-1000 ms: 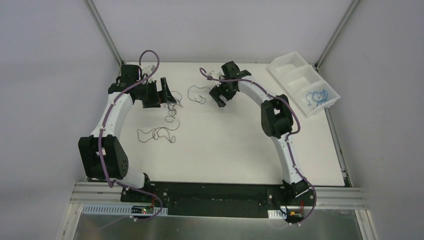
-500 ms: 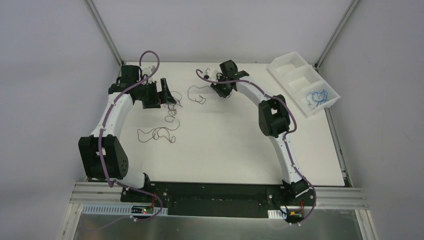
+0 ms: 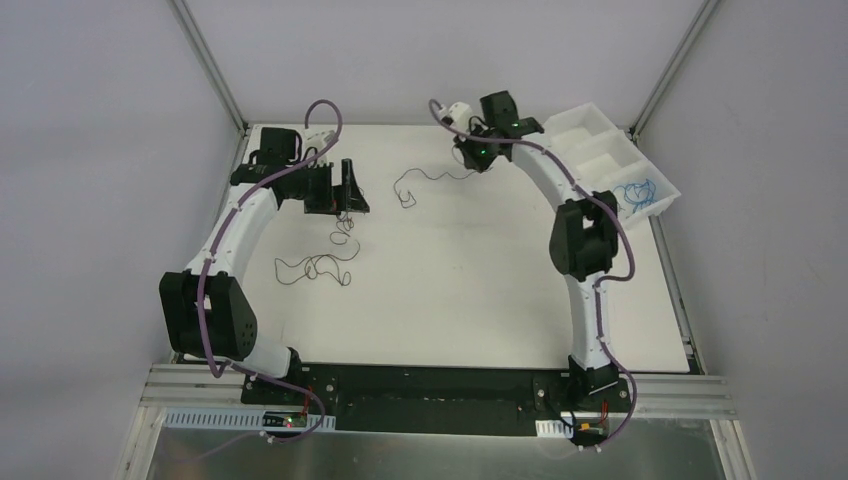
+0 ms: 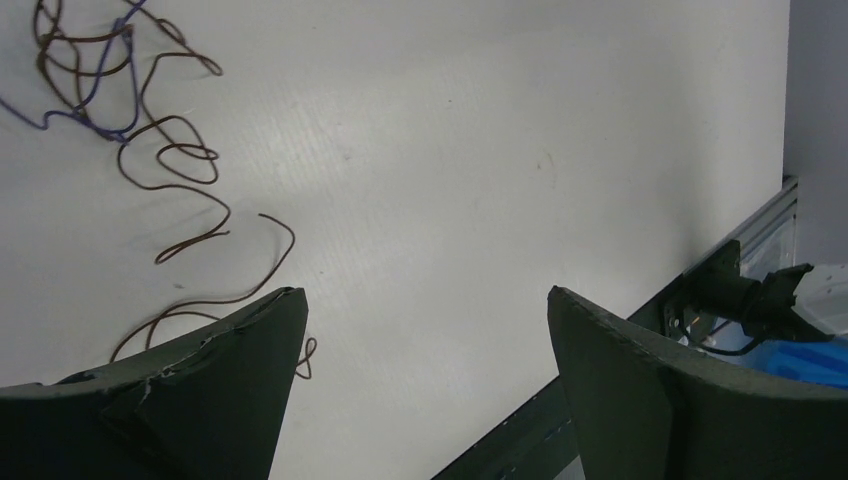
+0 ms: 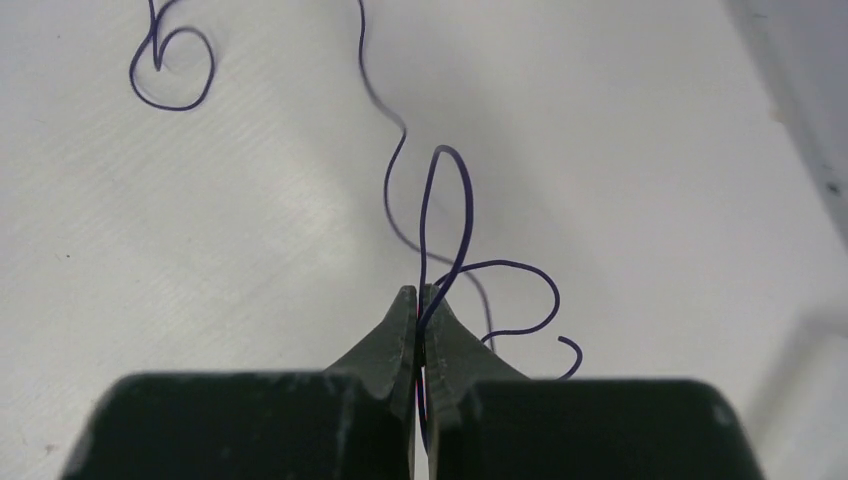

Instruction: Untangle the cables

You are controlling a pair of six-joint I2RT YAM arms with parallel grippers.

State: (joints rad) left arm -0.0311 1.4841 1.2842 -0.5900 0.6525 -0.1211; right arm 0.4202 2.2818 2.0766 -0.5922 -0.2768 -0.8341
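Note:
My right gripper (image 5: pixel 418 293) is shut on a thin dark cable (image 5: pixel 445 205), pinched between its fingertips. The cable trails away over the white table to a curled end (image 5: pixel 168 70). From above, this gripper (image 3: pixel 472 163) is at the far side of the table, with the cable (image 3: pixel 425 178) stretching left from it. My left gripper (image 4: pixel 425 292) hangs open with nothing between its fingers. A tangle of brown cables and a blue one (image 4: pixel 115 95) lies beyond its left finger. From above, the left gripper (image 3: pixel 346 192) is over that tangle (image 3: pixel 344 226). A separate dark cable (image 3: pixel 315 268) lies nearer the front.
A white compartment tray (image 3: pixel 575 122) stands at the back right, just right of the right gripper, and holds blue cables (image 3: pixel 633 195). The table's edge and a black rail (image 4: pixel 600 405) show under the left gripper's right finger.
The right gripper shut on the dark cable, then rose and moved right toward the tray, drawing the cable away from the tangle. The left gripper shifted slightly right and stayed open.

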